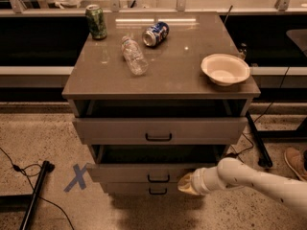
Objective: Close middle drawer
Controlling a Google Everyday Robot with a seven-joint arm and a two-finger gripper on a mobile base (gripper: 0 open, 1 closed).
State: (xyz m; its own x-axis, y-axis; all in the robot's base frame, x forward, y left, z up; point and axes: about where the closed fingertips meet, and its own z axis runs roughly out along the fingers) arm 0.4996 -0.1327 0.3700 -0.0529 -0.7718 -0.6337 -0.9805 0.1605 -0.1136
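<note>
Three grey drawers sit under the counter [177, 78], and the middle drawer [129, 172] is pulled partway out, its dark inside showing as a band above its flat front. Its small black bar handle [158, 178] lies below the middle of the counter's front edge. The gripper [185, 184] is low down, under the counter's front-right corner, up against the right part of the middle drawer's front and just right of the handle. It is clenched, but it cannot be told whether it is grasping anything. The white arm [259, 178] runs from it to the right and out of view. The first drawer [120, 128] above also stands out from the cabinet, with a dark gap beneath the counter's front edge. The third drawer [127, 189] shows only a narrow strip of front below the middle one. On the counter, a green can [96, 22] stands upright at the back-left corner. A blue can [156, 34] lies on its side near the back edge, and a plastic bottle [134, 55] lies just in front of it. A white bowl [225, 69] rests by the right edge, near the front-right corner. A blue tape X [76, 178] marks the floor off the counter's front-left corner.
</note>
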